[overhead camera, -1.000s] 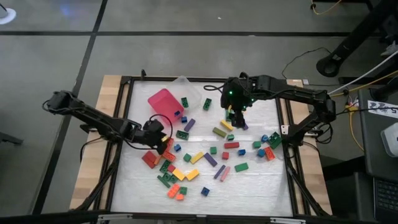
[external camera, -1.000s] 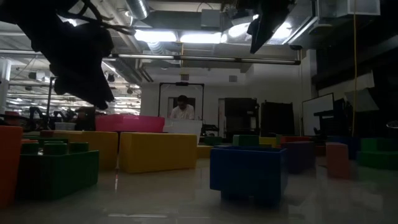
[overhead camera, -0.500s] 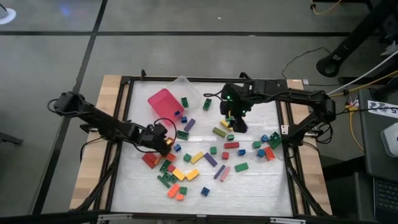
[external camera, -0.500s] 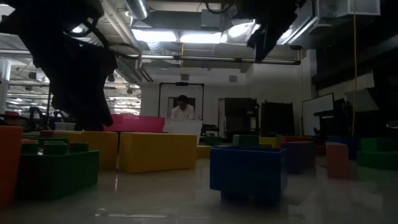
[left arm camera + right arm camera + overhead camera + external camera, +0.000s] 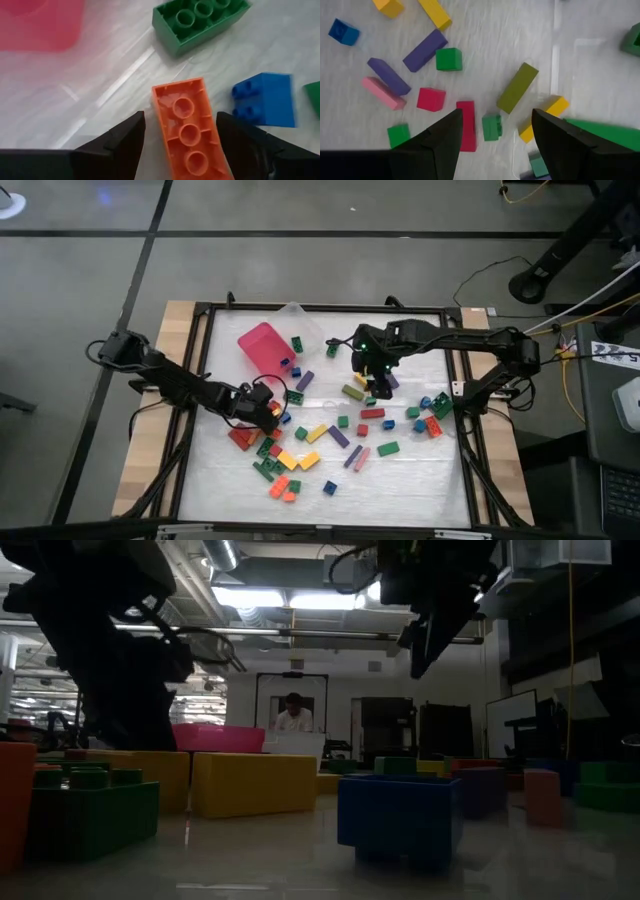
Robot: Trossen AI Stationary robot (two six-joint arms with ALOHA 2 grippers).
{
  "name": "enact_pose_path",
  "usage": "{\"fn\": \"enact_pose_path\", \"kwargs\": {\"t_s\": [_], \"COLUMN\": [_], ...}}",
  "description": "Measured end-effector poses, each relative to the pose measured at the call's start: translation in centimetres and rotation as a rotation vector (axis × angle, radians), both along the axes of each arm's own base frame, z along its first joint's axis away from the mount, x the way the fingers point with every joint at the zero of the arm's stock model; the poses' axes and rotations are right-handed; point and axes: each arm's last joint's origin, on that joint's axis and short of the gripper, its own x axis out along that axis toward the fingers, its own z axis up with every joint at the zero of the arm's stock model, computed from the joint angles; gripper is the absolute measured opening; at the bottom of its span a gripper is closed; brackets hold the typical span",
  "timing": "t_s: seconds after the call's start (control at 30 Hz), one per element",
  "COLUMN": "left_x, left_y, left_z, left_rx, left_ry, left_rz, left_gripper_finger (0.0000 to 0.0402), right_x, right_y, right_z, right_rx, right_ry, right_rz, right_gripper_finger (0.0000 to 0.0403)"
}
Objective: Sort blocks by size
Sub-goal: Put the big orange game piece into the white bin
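Left fingers point(image 5: 125, 137) have advanced; orange block point(image 5: 190, 132) between them.

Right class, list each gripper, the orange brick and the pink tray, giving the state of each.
left gripper: open, fingers either side of the orange brick
orange brick: lying hollow side up, not gripped
right gripper: open, empty, above the table
pink tray: resting at the table's far side

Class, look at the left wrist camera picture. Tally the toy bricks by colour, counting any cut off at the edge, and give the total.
Orange brick: 1
Blue brick: 1
Green bricks: 2, one only a sliver at the picture's edge
Total: 4
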Motion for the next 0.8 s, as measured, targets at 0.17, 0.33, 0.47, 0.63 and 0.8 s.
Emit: {"fn": "enact_pose_path", "kwargs": {"t_s": [0.17, 0.33, 0.47, 0.63, 0.8], "left_x": [0.1, 0.0, 0.0, -0.2, -0.1], "left_y": [0.0, 0.0, 0.0, 0.1, 0.6], "left_z": [-0.5, -0.4, 0.0, 1.3, 3.9], "left_rx": [0.048, 0.079, 0.089, 0.075, 0.063], "left_ry": [0.040, 0.062, 0.058, -0.009, -0.163], "left_rz": [-0.054, -0.107, -0.156, -0.157, -0.155], "left_gripper_finger": [0.0228, 0.0177, 0.0121, 0.0121, 0.0121], "right_x": [0.7, 1.7, 2.5, 3.3, 4.4], "right_y": [0.0, 0.8, 2.3, 4.3, 6.1], "right_z": [-1.7, -3.8, -5.0, -5.7, -6.7], "right_rx": [0.018, 0.022, 0.005, -0.013, -0.032], "right_ry": [-0.100, -0.273, -0.406, -0.519, -0.540], "right_rz": [0.014, 0.062, 0.118, 0.175, 0.117], "right_gripper_finger": [0.0237, 0.0237, 0.0237, 0.0237, 0.0237]}}
